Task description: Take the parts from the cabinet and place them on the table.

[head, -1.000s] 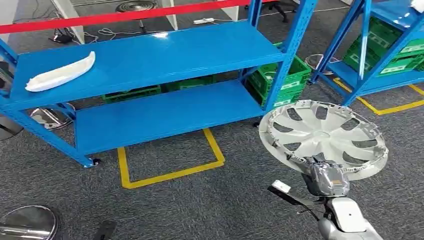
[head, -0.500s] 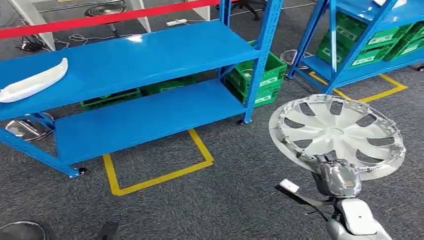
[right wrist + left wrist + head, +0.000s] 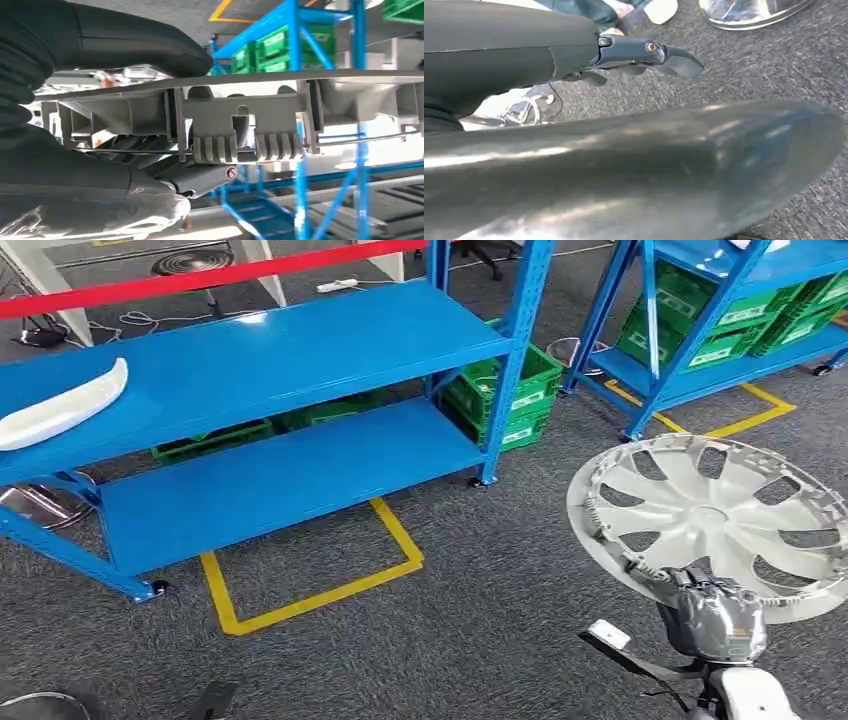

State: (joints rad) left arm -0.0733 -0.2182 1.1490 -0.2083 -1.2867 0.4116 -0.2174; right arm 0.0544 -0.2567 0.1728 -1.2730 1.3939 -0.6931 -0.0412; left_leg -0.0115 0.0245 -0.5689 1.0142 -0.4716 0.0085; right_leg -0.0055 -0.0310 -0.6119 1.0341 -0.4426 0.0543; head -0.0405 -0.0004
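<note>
Resting at far left on the top shelf of the low blue metal rack [image 3: 270,350]: a long white curved plastic trim part [image 3: 62,405], lying flat near the shelf's left end. Beneath that, a lower blue shelf, with green plastic crates [image 3: 500,390] tucked behind and at the rack's right foot. Marked on the dark grey carpet [image 3: 450,610] in front, a yellow tape square [image 3: 310,590]. Strung across the back, a red barrier strip [image 3: 200,275]. Further right, a second blue rack [image 3: 690,310] loaded with more green crates.

Held up at lower right, well clear of both racks: a round silver plastic wheel cover [image 3: 715,520], face toward the camera, spokes and cut-outs plain. Clamped on its lower rim, the right hand [image 3: 712,615], rising from the bottom edge. Seen close from the right wrist, thumb above the rim and darker fingers [image 3: 200,180] below, pinching the ribbed grey rim edge-on, blue rack posts behind.

From the left wrist, the left hand [image 3: 644,52] above the carpet, dark fingers stretched out straight and apart, nothing in them; a shiny chrome base [image 3: 749,10] at the frame's edge beyond.
</note>
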